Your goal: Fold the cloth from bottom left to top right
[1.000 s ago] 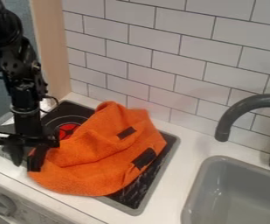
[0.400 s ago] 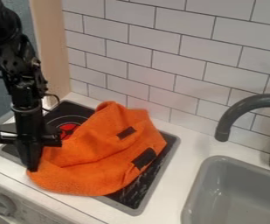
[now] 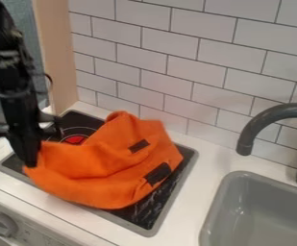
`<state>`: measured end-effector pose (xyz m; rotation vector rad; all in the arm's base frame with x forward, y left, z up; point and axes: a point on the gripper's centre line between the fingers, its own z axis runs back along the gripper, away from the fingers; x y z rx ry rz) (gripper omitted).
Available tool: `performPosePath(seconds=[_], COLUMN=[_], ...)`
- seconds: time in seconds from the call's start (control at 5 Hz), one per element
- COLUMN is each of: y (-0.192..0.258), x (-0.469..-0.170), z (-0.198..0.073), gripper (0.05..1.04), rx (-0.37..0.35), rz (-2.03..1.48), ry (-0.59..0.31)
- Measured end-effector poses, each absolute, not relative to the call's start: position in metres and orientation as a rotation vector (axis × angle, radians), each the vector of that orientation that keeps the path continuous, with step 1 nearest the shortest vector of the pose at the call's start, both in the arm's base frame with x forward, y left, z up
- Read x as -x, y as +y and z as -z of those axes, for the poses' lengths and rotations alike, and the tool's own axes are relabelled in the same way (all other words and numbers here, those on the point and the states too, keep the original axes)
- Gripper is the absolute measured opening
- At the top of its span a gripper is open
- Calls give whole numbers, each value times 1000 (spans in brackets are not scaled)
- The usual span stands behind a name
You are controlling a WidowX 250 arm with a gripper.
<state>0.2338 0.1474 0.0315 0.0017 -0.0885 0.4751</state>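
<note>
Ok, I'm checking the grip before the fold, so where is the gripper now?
In the camera view, the gripper is at the left, at the orange cloth's left corner, above the stove's left edge.

I've got my gripper [image 3: 31, 164] pointing down at a slight tilt, its fingers [image 3: 25, 148] pinched together. Directly above it sits the wrist [image 3: 18, 102], and my black arm [image 3: 8, 60] slopes up and leftward from there.
</note>
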Motion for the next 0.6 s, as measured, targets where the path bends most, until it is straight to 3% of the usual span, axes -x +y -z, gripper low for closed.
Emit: performPosePath(seconds=[0.2,0.6], y=[141,120], x=[-230,-261], z=[-41,-74], gripper=[50,50], rx=[34,94], rz=[-483,-525], ry=[-78,-131])
